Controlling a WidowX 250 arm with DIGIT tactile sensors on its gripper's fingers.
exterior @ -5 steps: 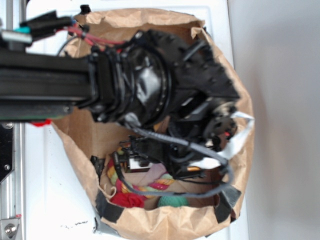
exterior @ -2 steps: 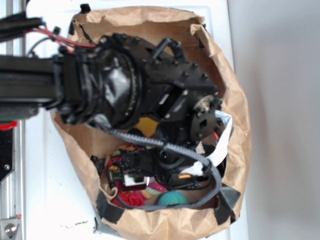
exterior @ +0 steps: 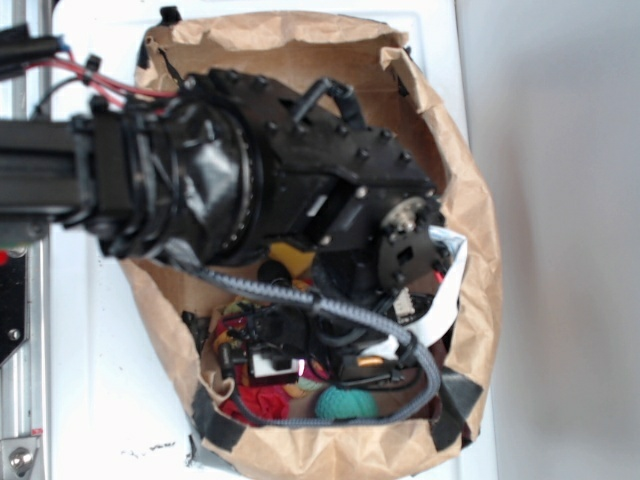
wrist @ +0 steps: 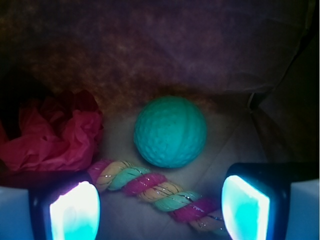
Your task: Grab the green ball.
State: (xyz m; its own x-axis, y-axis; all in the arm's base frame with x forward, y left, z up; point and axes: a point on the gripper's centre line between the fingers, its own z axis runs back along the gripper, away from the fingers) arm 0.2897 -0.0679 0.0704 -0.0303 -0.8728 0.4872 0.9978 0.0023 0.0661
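Note:
The green ball (wrist: 170, 131) is a teal ribbed sphere lying on the floor of the brown paper bag; from outside, the green ball (exterior: 345, 403) shows near the bag's front wall. My gripper (wrist: 159, 206) is open, its two glowing pads (wrist: 75, 212) wide apart at the bottom of the wrist view, and the ball lies ahead of the gap, untouched. A striped rope toy (wrist: 160, 189) runs slantwise between the pads and the ball. A crumpled red sheet (wrist: 52, 134) sits left of the ball. Seen from outside, the arm fills most of the bag, and the gripper itself is hidden there.
The brown paper bag (exterior: 470, 250) stands on a white surface, its walls close around the arm. Its front wall (wrist: 165, 50) rises right behind the ball, and a dark fold (wrist: 285, 115) closes in on the right. A grey cable (exterior: 330, 300) loops across the bag.
The arm has drawn back to the left and reached deeper into the bag. More of the green ball and the crumpled red sheet shows near the front wall.

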